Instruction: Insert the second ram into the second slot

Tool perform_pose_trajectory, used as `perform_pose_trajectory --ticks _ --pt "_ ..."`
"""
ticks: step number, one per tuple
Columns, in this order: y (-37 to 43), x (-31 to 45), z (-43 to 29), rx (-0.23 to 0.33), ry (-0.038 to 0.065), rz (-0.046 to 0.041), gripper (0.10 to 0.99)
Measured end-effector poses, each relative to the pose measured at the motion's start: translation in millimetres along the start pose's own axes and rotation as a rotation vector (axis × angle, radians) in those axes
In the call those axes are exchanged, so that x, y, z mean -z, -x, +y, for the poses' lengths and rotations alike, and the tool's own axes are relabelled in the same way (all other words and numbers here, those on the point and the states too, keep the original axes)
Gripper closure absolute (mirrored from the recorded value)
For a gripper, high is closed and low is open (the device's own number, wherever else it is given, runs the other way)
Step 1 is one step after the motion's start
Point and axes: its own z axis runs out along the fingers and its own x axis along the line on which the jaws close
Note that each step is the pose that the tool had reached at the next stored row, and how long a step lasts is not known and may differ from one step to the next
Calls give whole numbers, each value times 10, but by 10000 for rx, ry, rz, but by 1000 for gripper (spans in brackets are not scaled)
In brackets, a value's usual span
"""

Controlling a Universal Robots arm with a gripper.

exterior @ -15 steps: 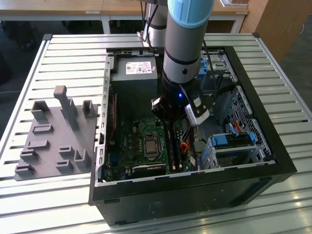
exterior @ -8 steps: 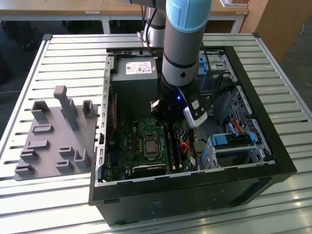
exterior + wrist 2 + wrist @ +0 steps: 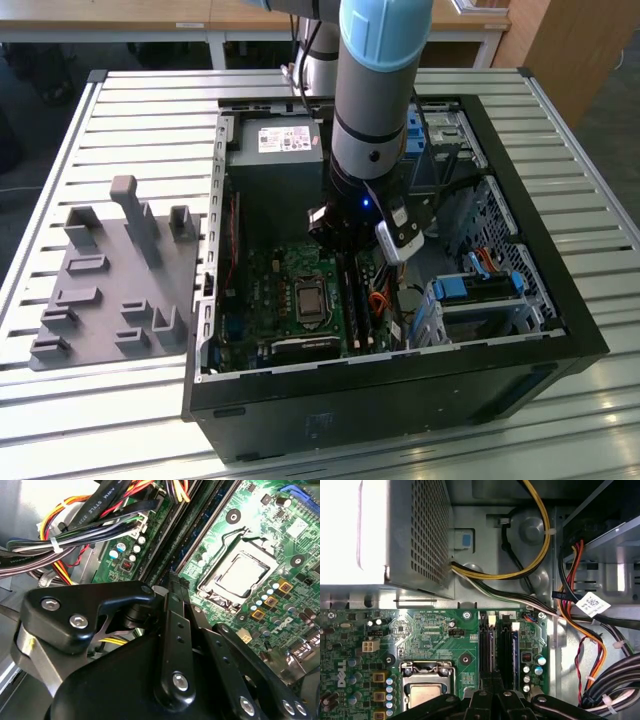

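— Well, whereabouts of the gripper point(image 3: 492, 687)?

— Down inside the open computer case point(image 3: 575, 330), right above the memory slots point(image 3: 356, 300). In the exterior view, at one o'clock of the processor socket point(image 3: 306, 300), with the arm point(image 3: 375, 90) rising toward twelve.

— Open or closed? Holding anything?

— Cannot tell on either count. Dark linkages crowd both wrist views at the tip.

— And the second ram?

— Not picked out for certain. Worth noting a dark-blue strip point(image 3: 515, 650) standing on edge in one slot, just beside the slot under the gripper. Possibly the stick in question, possibly its neighbour.

— Handling, by best guess?

— Probably light, thin and stiff, but brittle under twist. Likely slick along the flat faces. Best pinched across the two faces near the middle of the long upper edge, or by the short ends. Never by the contact edge, and no squeezing on the chips.

— Anything close by to mind?

— Bundled cables point(image 3: 615, 680) near the slots, and white latches point(image 3: 491, 620) at the slot ends.
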Motion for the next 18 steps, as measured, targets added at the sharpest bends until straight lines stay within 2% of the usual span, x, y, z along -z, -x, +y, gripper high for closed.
perform_pose_trajectory --ticks 4,9,18 --pt "0 35 -2 -1 -1 0 980" --pt "0 36 -28 0 -1 0 980" --pt "3 37 -133 0 -1 1 980"
